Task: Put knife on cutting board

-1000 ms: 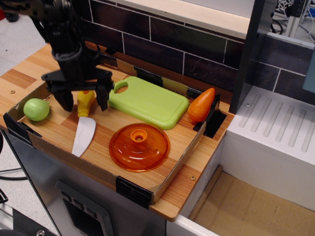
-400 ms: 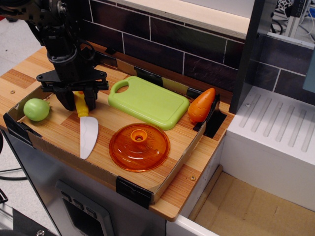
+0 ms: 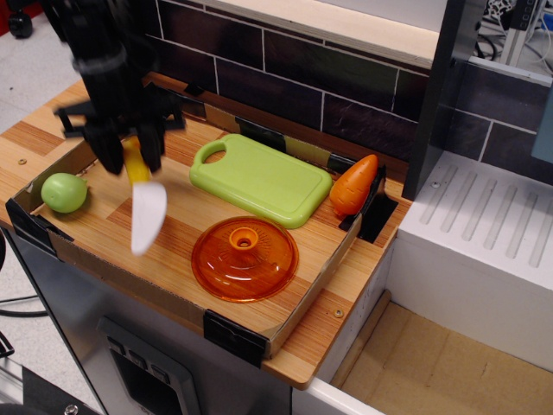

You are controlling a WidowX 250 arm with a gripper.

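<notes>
The wooden surface [image 3: 181, 251], edged by a low cardboard rim, carries a green ball [image 3: 64, 192] at the left, a light green cutting board [image 3: 259, 179] at the far middle, an orange carrot [image 3: 353, 185] at the right and a round orange lid [image 3: 244, 258] near the front.

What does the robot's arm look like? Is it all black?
Yes, nearly all black. The arm is dark and chunky, ending in a tool with two thick black fingers pointing down from a wide crossbar. The picture is blurred, so no markings can be made out.
</notes>
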